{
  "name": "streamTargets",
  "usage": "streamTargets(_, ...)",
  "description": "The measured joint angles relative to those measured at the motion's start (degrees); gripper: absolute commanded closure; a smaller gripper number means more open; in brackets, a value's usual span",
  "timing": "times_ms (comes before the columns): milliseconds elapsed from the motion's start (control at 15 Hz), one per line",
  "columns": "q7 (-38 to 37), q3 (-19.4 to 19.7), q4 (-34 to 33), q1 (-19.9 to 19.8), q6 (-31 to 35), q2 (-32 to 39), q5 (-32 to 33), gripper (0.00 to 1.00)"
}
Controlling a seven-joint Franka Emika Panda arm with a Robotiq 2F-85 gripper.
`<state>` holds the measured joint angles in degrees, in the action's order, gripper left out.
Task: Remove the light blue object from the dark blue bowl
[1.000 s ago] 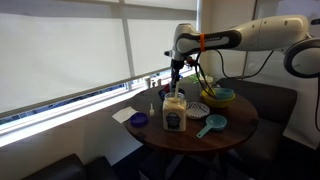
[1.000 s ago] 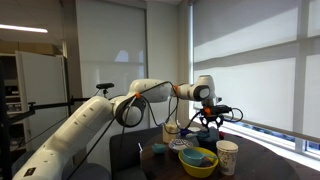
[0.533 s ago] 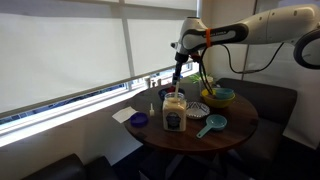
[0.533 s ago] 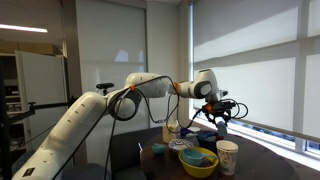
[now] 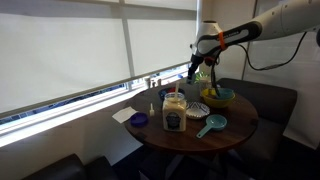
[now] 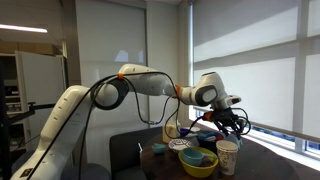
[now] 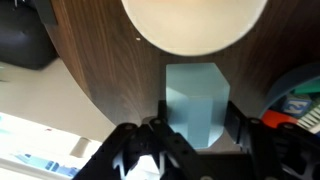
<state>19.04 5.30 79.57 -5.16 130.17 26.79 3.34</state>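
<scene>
My gripper is shut on the light blue object, a faceted block, and holds it above the dark wooden table. In both exterior views the gripper hangs over the table's far side, clear of the things on it. The dark blue bowl shows as a low dark shape behind the white-labelled jar. It is at the right edge of the wrist view.
A yellow-rimmed bowl, a white patterned bowl, a light blue scoop and a small dark dish share the round table. A paper cup stands near its edge. A white round top lies below the gripper.
The gripper has risen from beside the jar and swung across the table toward the yellow-rimmed bowl, carrying the light blue object.
</scene>
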Motion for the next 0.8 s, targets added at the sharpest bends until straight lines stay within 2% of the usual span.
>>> streamTargets(67, -2.4, 0.5, 2.7, -0.4, 2.5, -1.2, 0.1, 0.43)
streamTargets(133, -2.7, 0.6, 4.0, -0.9, 3.1, -1.8, 0.2, 0.43)
streamTargets(200, -2.5, 0.5, 4.0, -1.1, 3.0, -1.8, 0.2, 0.68)
streamTargets(467, -3.8, 0.4, 3.9, -1.2, 3.6, -1.5, 0.3, 0.68)
streamTargets(800, -13.1, 3.5, 4.1, -1.6, 7.5, -1.6, 1.4, 0.68)
